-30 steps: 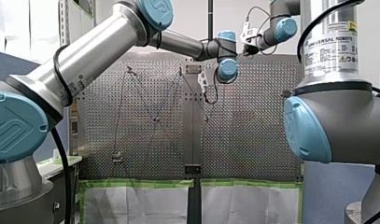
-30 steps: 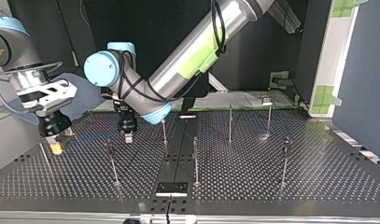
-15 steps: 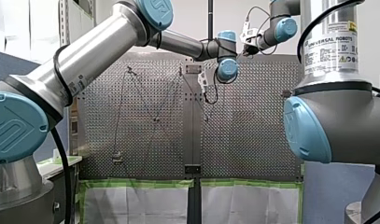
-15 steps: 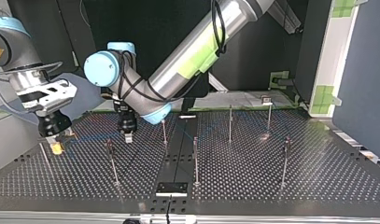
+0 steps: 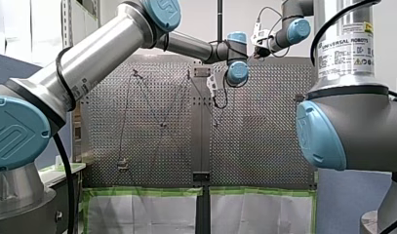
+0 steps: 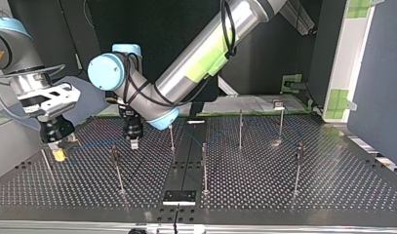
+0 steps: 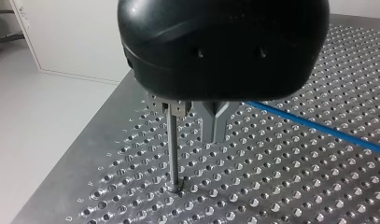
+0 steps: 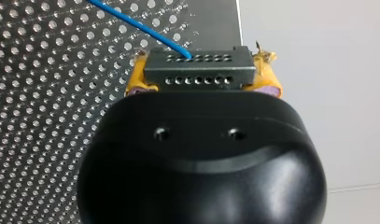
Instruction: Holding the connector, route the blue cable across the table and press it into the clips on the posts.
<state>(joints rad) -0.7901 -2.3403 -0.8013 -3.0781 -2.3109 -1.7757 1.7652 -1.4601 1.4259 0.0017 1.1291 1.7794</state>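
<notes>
My right gripper [image 8: 202, 78], with yellow pads [image 8: 135, 80], is shut on a grey connector [image 8: 197, 60] that has rows of holes. The blue cable [image 8: 131, 23] leaves the connector and runs over the perforated table [image 8: 47, 93]. In the top view that gripper [image 6: 58, 154] hangs low at the table's left edge. My left gripper [image 7: 216, 133] has its metal fingers shut. It stands just beside a thin post [image 7: 172, 149] with a clip on top. The cable [image 7: 318, 129] comes out from behind its fingers; I cannot tell if they touch it. In the top view it [image 6: 133, 143] is right of the right gripper.
Several thin posts stand across the table, such as one [image 6: 204, 168] near the middle and one [image 6: 298, 168] at the top view's right. A small black plate [image 6: 179, 196] lies at the near edge. A white panel with green tape [image 6: 349, 63] stands at the right.
</notes>
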